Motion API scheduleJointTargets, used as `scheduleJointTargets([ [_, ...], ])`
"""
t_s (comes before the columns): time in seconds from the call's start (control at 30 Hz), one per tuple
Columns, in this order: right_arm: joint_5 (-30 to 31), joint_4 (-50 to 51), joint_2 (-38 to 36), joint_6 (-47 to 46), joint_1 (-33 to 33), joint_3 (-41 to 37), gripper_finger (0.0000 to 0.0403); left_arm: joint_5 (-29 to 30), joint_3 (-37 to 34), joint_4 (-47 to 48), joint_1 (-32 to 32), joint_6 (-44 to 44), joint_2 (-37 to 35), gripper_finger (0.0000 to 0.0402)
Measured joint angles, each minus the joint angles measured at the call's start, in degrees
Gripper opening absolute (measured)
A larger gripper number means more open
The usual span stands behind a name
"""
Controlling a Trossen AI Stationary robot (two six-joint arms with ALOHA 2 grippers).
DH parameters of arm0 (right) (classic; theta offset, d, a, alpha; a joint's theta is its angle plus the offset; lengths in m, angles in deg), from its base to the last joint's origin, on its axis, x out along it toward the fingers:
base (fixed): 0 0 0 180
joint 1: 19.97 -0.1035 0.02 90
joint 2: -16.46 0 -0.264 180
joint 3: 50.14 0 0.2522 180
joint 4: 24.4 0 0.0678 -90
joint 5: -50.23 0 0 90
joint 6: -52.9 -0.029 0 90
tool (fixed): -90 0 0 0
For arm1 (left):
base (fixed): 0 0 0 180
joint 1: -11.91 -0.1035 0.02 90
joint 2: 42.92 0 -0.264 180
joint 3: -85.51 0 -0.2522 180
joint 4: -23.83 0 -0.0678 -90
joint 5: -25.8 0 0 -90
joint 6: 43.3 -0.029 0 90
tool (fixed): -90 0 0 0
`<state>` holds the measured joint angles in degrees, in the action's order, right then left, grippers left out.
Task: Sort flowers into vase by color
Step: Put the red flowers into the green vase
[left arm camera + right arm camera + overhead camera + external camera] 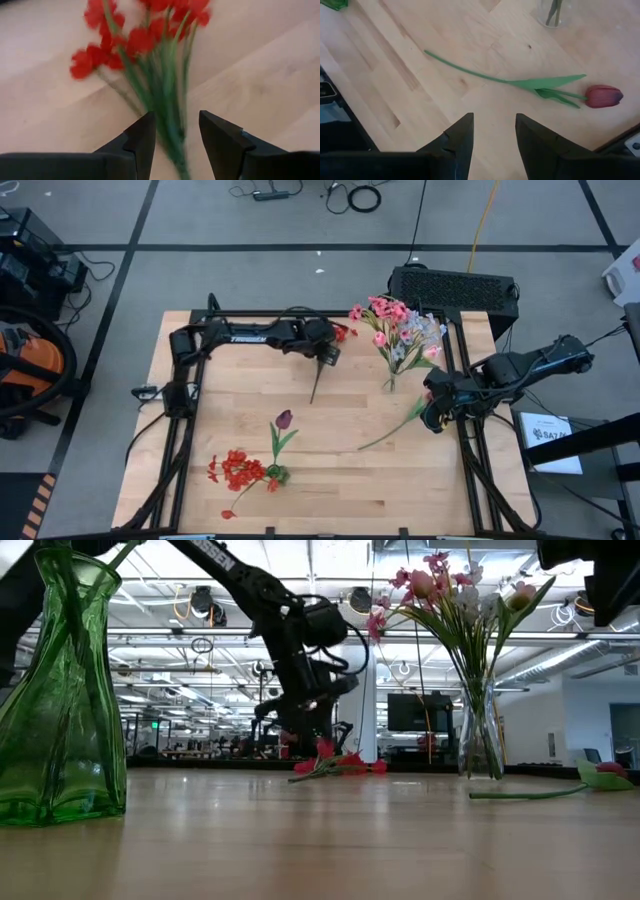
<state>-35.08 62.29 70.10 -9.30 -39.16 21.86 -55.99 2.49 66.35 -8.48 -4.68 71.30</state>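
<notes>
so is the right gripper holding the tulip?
No. In the right wrist view the right gripper is open and empty, and the tulip lies flat on the table beyond its fingertips.

Grey carpet floor (300, 270), black tape lines; orange vacuum (30, 365) at side; ceiling lights (300, 640) beyond.

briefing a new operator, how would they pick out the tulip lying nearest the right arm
Start at the clear glass vase of pink flowers near the table's far right. Just in front of it lies a single tulip, by the right tool. Unlike the maroon tulip mid-table, its long stem stretches straight.
</notes>
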Motion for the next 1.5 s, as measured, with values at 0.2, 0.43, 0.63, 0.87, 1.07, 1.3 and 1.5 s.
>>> scheduleJointTargets([
  [0.2,0.0,-1.2,0.32,0.41,-0.05,0.0,0.0137,-0.07,-0.04,0.51,0.01,0.12,4.46,0.016],
  [0.43,0.16,-1.97,0.41,0.41,-0.05,0.0,0.0137,-1.5,0.26,0.54,0.84,0.05,7.99,0.0156],
  [0.63,1.84,-4.46,0.41,0.5,-0.05,0.0,0.0137,-2.02,0.16,2.57,1.24,0.06,7.42,0.0047],
  [0.87,3.07,-6.68,0.8,-0.65,-0.05,0.0,0.0137,-2.5,-0.14,10.77,1.34,0.1,4.32,0.0013],
  [1.07,3.34,-8.17,3.35,-0.23,-0.05,0.0,0.0137,1.61,-0.2,17.13,2.03,0.07,-4.7,0.001],
  [1.3,4.73,-12.33,9.2,2.61,-0.05,0.0,0.0137,4.02,-0.15,17.18,3.63,-2.27,-17.86,0.001],
  [1.5,4.61,-19.81,15.6,8.45,-0.05,0.0,0.0137,4.07,-0.07,26.63,5.05,-7.01,-27.44,0.001],
])
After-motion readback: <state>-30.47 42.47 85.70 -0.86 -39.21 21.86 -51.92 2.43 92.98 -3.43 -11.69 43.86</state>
